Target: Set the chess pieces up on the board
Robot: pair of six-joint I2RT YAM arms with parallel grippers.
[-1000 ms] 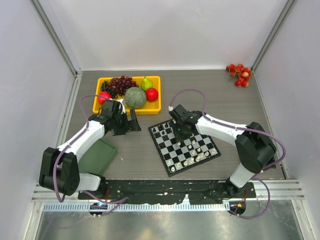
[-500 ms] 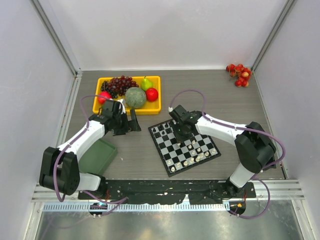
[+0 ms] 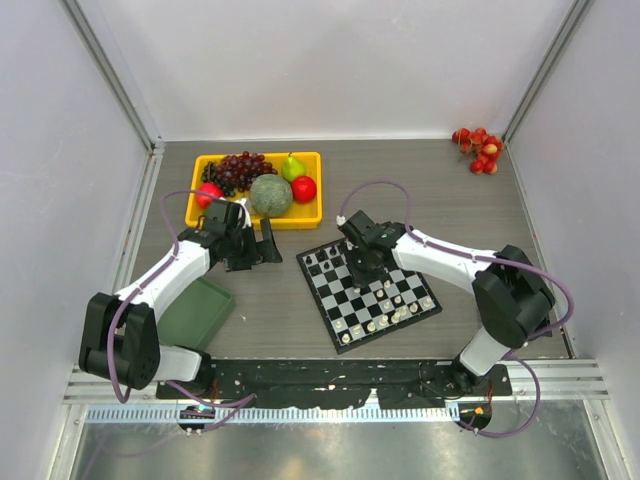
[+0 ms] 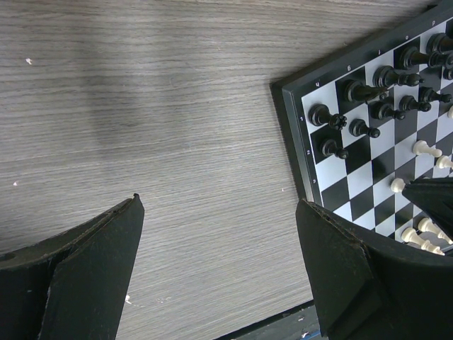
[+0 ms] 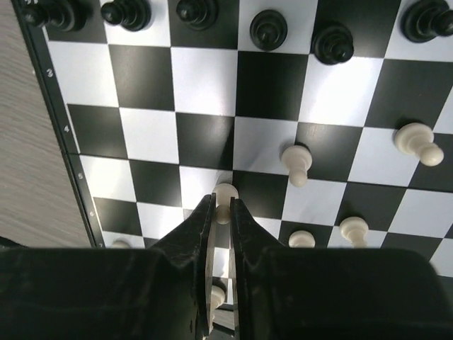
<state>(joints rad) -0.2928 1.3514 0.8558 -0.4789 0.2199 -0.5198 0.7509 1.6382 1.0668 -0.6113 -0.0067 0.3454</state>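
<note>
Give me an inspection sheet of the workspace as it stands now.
Surface: grey wood-grain table, bare between the arms.
Job's things: board angled right of centre; black pieces along one edge, white pieces scattered mid-board.
Clutter: yellow tray with fruit; green tray near left arm; red fruit cluster at far right corner.
Grippers: left claw open above bare table; right claw pinched on a white pawn over the board.
Cables: purple cable looped along each arm.
Surroundings: pale enclosure walls.

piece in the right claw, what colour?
Cream-white: the right claw pinches a cream-white pawn over the board. Clearest in the right wrist view.
</note>
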